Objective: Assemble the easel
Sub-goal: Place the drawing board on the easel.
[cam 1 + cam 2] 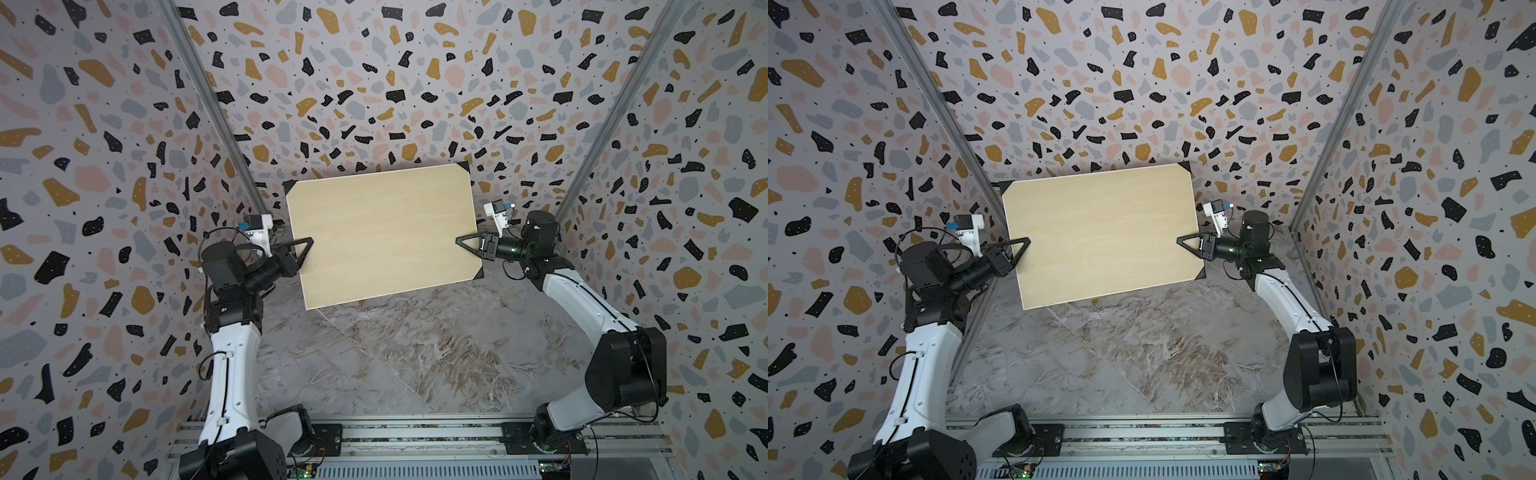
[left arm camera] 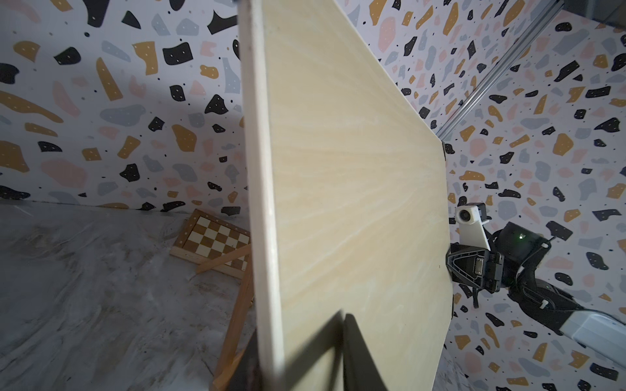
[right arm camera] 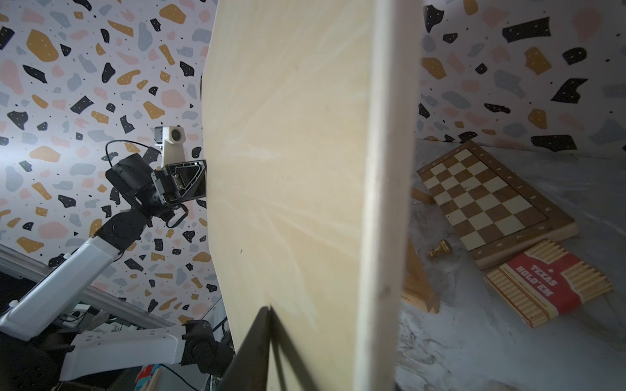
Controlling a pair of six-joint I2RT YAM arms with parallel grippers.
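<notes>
A large pale wooden board (image 1: 382, 232) with black corners hangs tilted above the marble floor, held by its two short edges. My left gripper (image 1: 305, 249) is shut on its left edge, one finger (image 2: 359, 352) flat on the face. My right gripper (image 1: 463, 243) is shut on the opposite edge, with a finger (image 3: 261, 338) on the same face. The easel (image 2: 237, 304) shows only as honey-brown slats on the floor under the board. The right wrist view shows the easel (image 3: 418, 287) as bits of slat beside the board's edge. In both top views the board hides it.
A checkered chessboard box (image 3: 491, 199) lies on the floor near the back wall, with an easel slat crossing in front of the box's corner (image 2: 213, 240). Beside it lie a red Texas Hold'em card box (image 3: 548, 281) and a brass chess piece (image 3: 440, 250). Patterned walls close in on three sides.
</notes>
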